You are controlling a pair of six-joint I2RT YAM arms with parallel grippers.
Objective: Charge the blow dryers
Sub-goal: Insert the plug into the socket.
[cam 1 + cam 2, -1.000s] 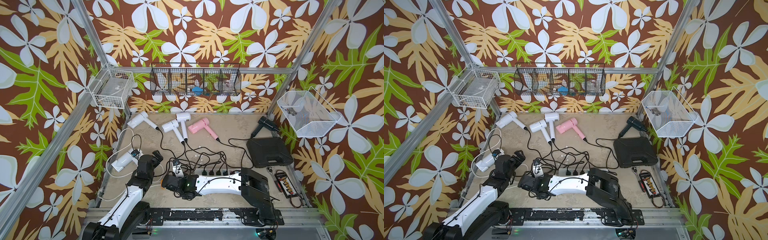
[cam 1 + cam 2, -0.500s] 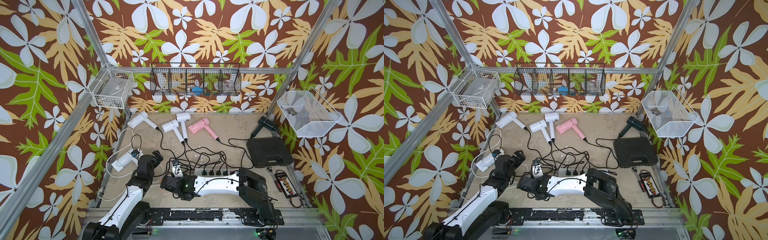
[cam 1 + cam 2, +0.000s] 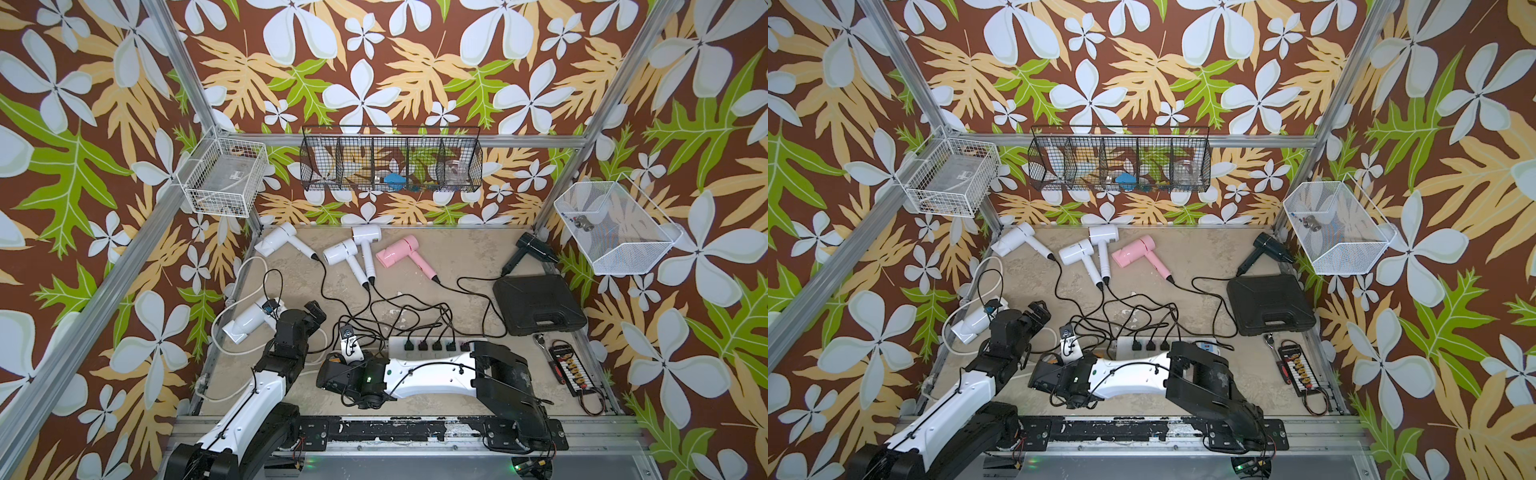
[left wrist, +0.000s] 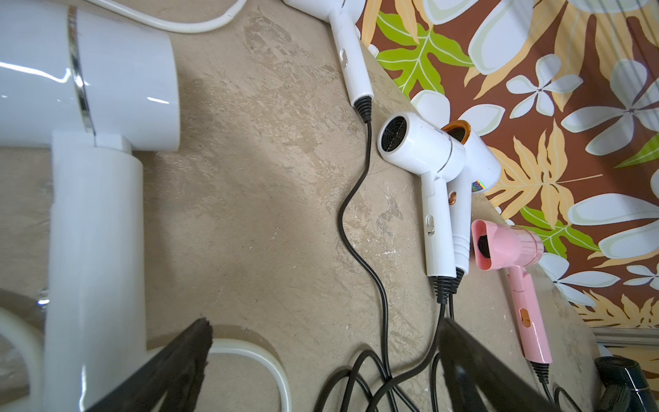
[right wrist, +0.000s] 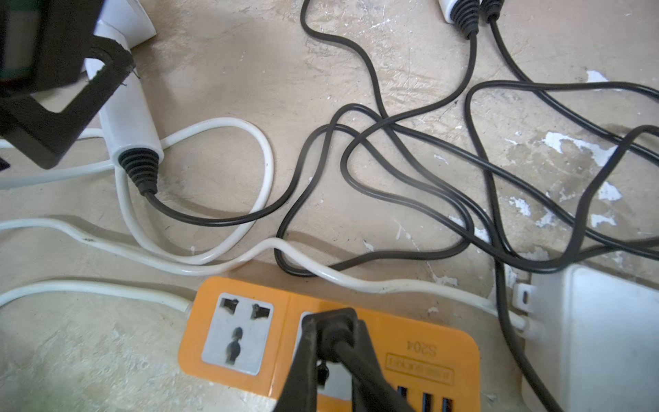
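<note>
**Blow dryers**: six, all lying on the counter.
- Three white and the pink dryer lie in a far-left row.
- The black dryer lies far right.
- The fourth white dryer lies near left.

**White power strip**: near centre, with a row of black plugs seated.

**Orange power strip**: one socket is bare. At the next socket the right tool is clamped on a black plug.

**Left tool**: jaws apart and empty, beside the fourth white dryer.

**Status, judged:** nearly complete. The last plug needs seating and release; how deep it sits cannot be told.
</note>
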